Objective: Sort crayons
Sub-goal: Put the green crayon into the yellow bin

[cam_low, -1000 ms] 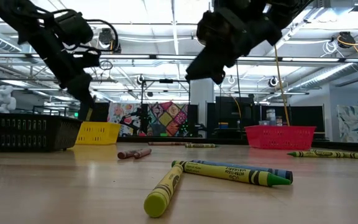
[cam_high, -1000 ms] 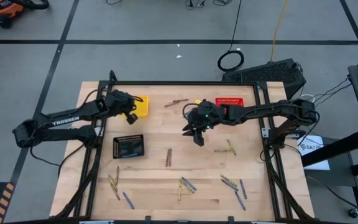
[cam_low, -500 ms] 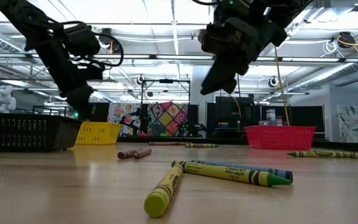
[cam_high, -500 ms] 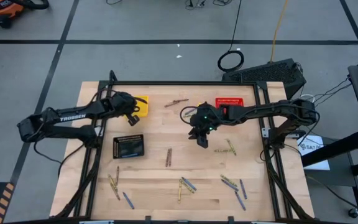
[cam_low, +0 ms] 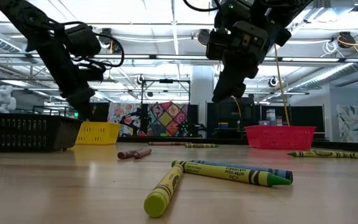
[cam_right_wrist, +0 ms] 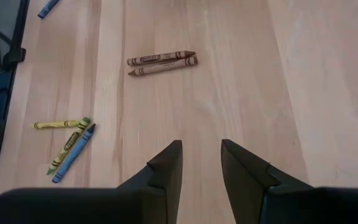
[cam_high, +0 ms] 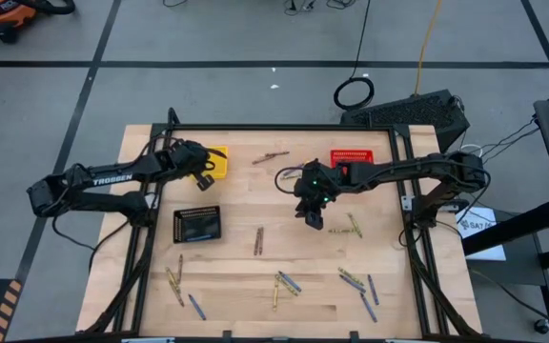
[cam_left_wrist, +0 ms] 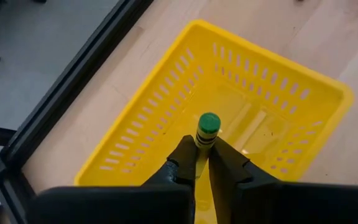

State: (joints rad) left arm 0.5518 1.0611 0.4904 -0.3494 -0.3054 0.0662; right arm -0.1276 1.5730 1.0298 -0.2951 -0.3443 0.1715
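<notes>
My left gripper (cam_high: 201, 173) hangs over the yellow mesh basket (cam_high: 218, 162) at the far left, shut on a yellow crayon with a green end (cam_left_wrist: 207, 124). My right gripper (cam_high: 311, 217) is open and empty above the middle of the table, its fingers (cam_right_wrist: 166, 163) pointing down at bare wood. Two brown-red crayons (cam_right_wrist: 161, 60) lie side by side on the table ahead of it, and a yellow-green pair (cam_high: 349, 228) lies just to its right. Several more crayons (cam_high: 284, 284) lie flat along the near edge. My left gripper pinches the crayon's shaft (cam_left_wrist: 202, 138) between its two fingertips. The fingers come from above, pointing down into the basket, and lie along the crayon. The green end (cam_left_wrist: 209, 122) sticks out past the fingertips. The crayon hangs clear above the basket's floor (cam_left_wrist: 253, 124).
A black mesh basket (cam_high: 197, 225) stands at the left middle and a red one (cam_high: 354, 157) at the far right. Two more crayons (cam_high: 271, 157) lie near the far edge. In the low view, crayons (cam_low: 229, 172) lie close to the near edge.
My right gripper has gone toward the table's right and near edges, from beside the far middle to the spot left of the yellow-green pair, and has turned its fingers more straight down. My left gripper has shifted slightly over the yellow basket.
</notes>
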